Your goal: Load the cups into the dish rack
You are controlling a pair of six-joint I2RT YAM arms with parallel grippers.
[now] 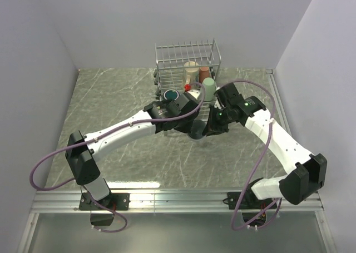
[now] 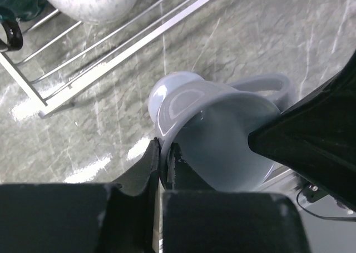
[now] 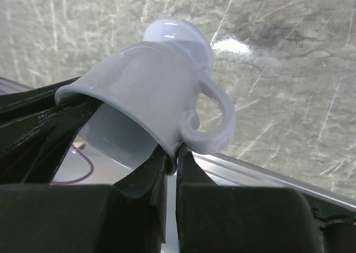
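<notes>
The pale blue-white mug [image 2: 217, 130] hangs tilted above the table, mouth toward the arms, just in front of the dish rack [image 1: 186, 55]. My left gripper [image 2: 164, 159] is shut on its rim. My right gripper [image 3: 172, 163] is shut on the rim beside the handle [image 3: 214, 125]. In the top view the two grippers [image 1: 189, 122] [image 1: 211, 125] meet over the mug [image 1: 196, 130]. The rack holds the tall cream mug [image 1: 191, 69], the reddish-brown mug [image 1: 204, 73], the light green mug [image 1: 209, 89] and the dark teal mug [image 1: 171, 94].
The rack's front wires [image 2: 111, 47] lie close ahead of the left gripper, with a speckled pale mug [image 2: 89, 0] and the teal mug [image 2: 11, 11] behind them. A small red thing [image 1: 188, 87] sits in the rack. Walls enclose the marbled table [image 1: 111, 97].
</notes>
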